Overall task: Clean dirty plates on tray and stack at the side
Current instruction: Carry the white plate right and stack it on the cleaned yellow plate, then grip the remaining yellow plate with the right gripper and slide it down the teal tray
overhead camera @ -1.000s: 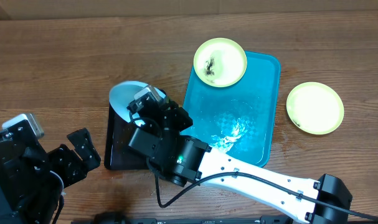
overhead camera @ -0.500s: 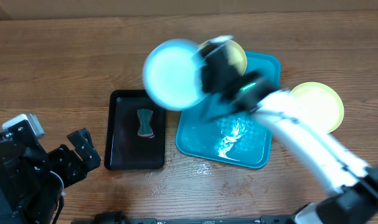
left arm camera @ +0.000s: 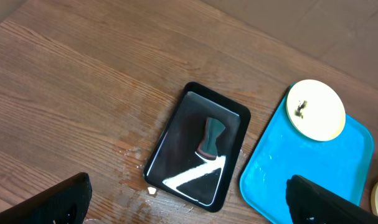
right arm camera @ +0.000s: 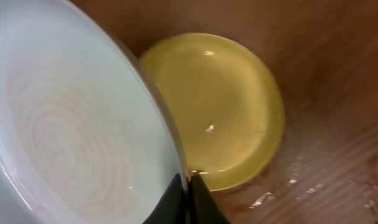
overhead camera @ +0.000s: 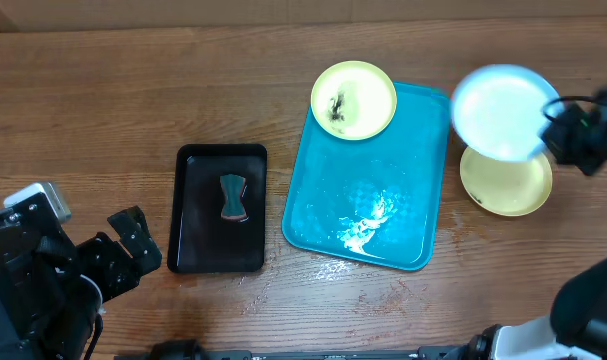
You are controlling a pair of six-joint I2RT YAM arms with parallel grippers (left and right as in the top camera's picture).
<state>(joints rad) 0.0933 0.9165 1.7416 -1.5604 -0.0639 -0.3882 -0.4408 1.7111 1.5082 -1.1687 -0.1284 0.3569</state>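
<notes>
Pinches blue-white plate (overhead camera: 498,112) in closed right gripper (right arm camera: 189,190), above a yellow plate (overhead camera: 508,185) at the table's (overhead camera: 103,90) right edge. Holds left gripper (left arm camera: 189,202) wide open, empty. Shows smeared plate (overhead camera: 353,99) at the tray's (overhead camera: 383,190) far-left corner.

Overhead view. The right gripper (overhead camera: 555,132), clamped on the rim of the light blue-white plate (overhead camera: 495,110), held it partly over a pale yellow plate (overhead camera: 508,190) that lay on the table (overhead camera: 103,100) beside the turquoise tray (overhead camera: 333,200). A smeared yellow plate (overhead camera: 353,100) sat at the tray's upper-left corner. Left of it, a black tray (overhead camera: 198,240) carried a teal hourglass-shaped pad (overhead camera: 233,196).
</notes>
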